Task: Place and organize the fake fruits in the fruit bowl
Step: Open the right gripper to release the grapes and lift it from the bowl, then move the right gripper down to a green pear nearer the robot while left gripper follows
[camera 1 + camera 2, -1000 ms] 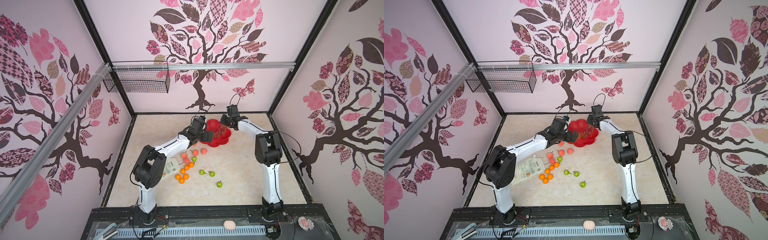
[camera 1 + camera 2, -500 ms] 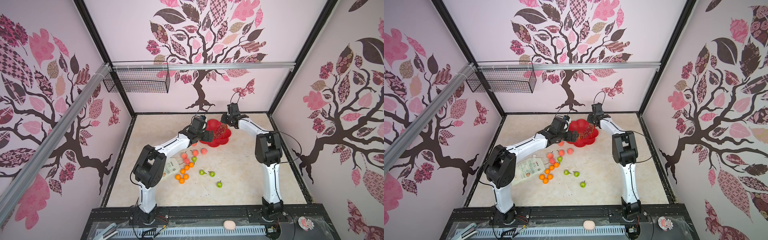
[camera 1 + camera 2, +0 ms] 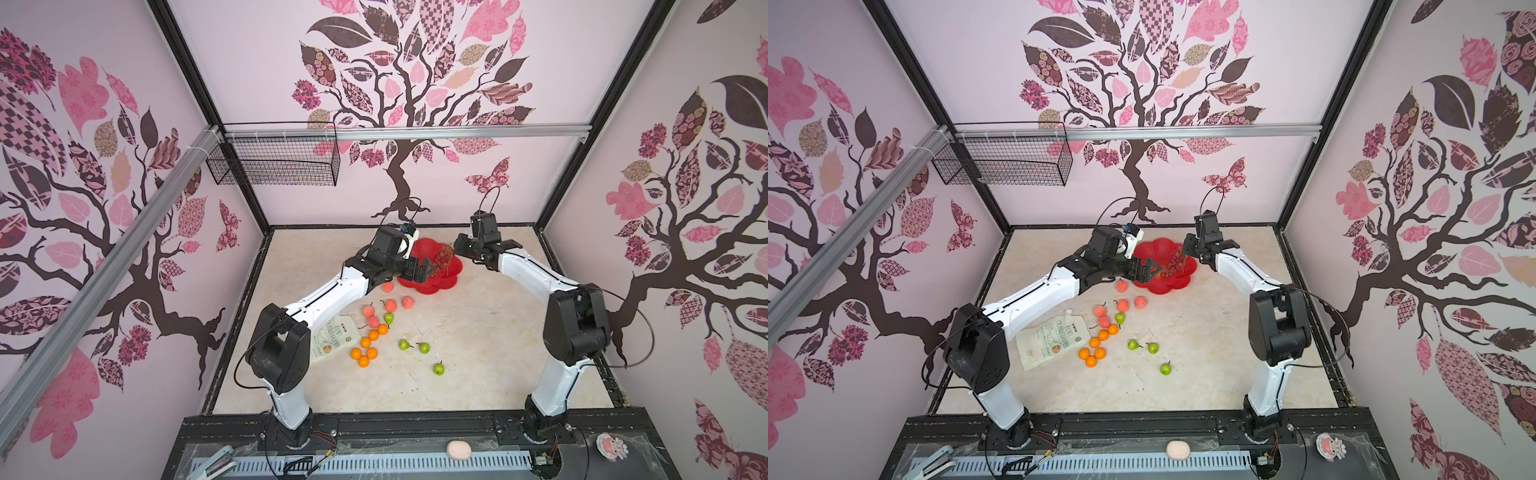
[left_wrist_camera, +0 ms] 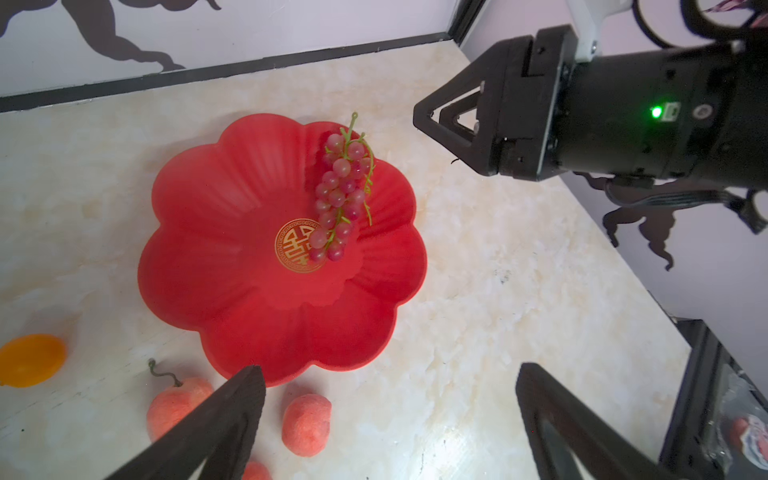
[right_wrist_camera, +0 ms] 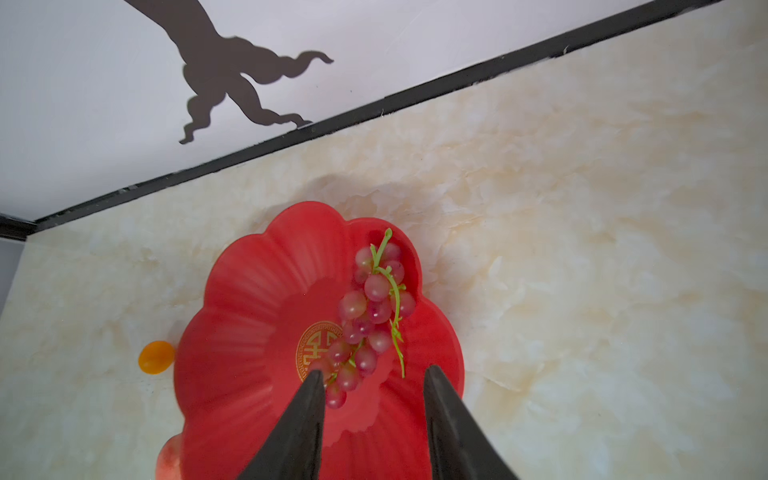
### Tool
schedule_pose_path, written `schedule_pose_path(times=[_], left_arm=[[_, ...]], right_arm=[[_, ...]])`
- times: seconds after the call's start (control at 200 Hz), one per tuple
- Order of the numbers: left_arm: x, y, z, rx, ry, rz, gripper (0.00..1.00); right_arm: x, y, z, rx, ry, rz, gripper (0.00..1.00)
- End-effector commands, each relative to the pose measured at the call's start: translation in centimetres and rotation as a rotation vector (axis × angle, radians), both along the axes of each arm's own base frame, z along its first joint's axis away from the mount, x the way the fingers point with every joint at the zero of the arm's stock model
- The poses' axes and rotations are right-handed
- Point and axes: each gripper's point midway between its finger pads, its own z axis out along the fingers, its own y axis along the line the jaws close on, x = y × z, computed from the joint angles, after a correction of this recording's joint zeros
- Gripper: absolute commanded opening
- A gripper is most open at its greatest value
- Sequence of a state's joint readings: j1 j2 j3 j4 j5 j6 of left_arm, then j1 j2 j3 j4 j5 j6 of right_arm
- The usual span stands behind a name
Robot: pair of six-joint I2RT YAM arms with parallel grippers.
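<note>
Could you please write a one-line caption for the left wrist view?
Grape bunch resting in the red fruit bowl, peaches outside its rim, left gripper open.

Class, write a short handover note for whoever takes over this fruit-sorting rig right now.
Left claw: open, empty, by the edge of the bowl.
Right claw: open, empty, over the bowl.
Done: the grapes lie in the bowl, partly across its gold centre.
Left: the peaches, oranges and pears are all on the table, outside the bowl.
</note>
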State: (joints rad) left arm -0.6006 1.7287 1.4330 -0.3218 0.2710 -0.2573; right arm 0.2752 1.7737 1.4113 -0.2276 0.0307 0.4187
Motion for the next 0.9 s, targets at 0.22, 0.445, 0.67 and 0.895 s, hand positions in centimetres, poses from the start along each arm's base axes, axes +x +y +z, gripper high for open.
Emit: schedule_pose_path(times=[0.22, 0.445, 0.67, 0.895], left_arm=[[-5.1, 5.2, -2.9, 0.032, 0.184, 0.165, 0.98], [-10.0, 7.0, -4.5, -0.021, 0.218, 0.138, 0.98], [-14.8, 7.1, -6.1, 0.005, 0.224, 0.046, 0.98], [-17.2, 8.3, -8.9, 0.002, 0.297, 0.113, 0.98]], right_arm=[[-9.9, 6.4, -0.4, -0.033, 0.076, 0.21, 0.43], [-16.9, 10.6, -4.1, -0.06, 0.217, 0.352, 0.42], [-21.1, 12.2, -7.9, -0.086, 0.379, 0.463, 0.41], [-23.9, 12.7, -10.6, -0.164, 0.502, 0.561, 0.42]])
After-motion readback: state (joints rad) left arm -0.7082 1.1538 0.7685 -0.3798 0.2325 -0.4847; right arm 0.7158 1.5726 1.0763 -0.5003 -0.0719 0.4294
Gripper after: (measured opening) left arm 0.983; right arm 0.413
